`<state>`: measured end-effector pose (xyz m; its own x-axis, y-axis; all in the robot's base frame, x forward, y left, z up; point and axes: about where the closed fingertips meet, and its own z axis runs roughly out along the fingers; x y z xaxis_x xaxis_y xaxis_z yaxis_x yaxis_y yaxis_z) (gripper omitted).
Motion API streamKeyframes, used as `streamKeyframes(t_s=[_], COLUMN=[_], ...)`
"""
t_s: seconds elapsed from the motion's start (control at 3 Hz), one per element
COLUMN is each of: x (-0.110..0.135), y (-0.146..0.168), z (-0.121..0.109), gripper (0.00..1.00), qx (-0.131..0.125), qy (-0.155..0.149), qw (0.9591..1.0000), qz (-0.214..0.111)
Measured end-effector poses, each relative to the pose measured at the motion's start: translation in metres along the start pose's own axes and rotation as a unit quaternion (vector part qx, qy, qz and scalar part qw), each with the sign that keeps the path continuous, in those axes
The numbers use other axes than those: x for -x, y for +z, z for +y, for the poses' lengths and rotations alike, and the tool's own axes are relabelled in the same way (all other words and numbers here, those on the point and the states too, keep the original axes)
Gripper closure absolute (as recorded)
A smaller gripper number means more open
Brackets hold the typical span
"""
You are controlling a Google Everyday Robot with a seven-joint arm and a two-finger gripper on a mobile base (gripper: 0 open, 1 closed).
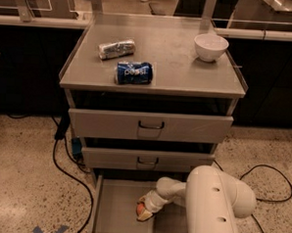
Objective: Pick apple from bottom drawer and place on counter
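The bottom drawer (116, 210) is pulled open below the two upper drawers. A small red-orange apple (139, 209) lies on its grey floor near the middle, mostly covered by my gripper (144, 213). The white arm reaches down into the drawer from the right, and the gripper sits right on the apple, touching it. The counter (173, 61) is the flat grey top of the cabinet, far above the gripper.
On the counter lie a blue soda can (134, 72) on its side, a crumpled silver packet (116, 49) and a white bowl (211, 46) at the back right. Black cables (69, 168) run over the speckled floor on both sides of the cabinet.
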<state>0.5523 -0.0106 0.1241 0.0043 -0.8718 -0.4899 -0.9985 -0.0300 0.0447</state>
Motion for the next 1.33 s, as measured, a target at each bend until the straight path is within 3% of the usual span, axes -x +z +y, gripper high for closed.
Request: streamKeyframes(t_s=[0.67,1.0,1.33], x=[0.018,0.038,0.058], y=[-0.053,-0.104,-0.145], z=[0.011,0.025,0.051], gripper=[1.00,1.00,1.00], qx=[-0.023,-0.046,-0.050], qy=[-0.003,-0.013,-0.027], qw=[0.9997,0.9987,0.9980], qz=[0.007,0.016,0.027])
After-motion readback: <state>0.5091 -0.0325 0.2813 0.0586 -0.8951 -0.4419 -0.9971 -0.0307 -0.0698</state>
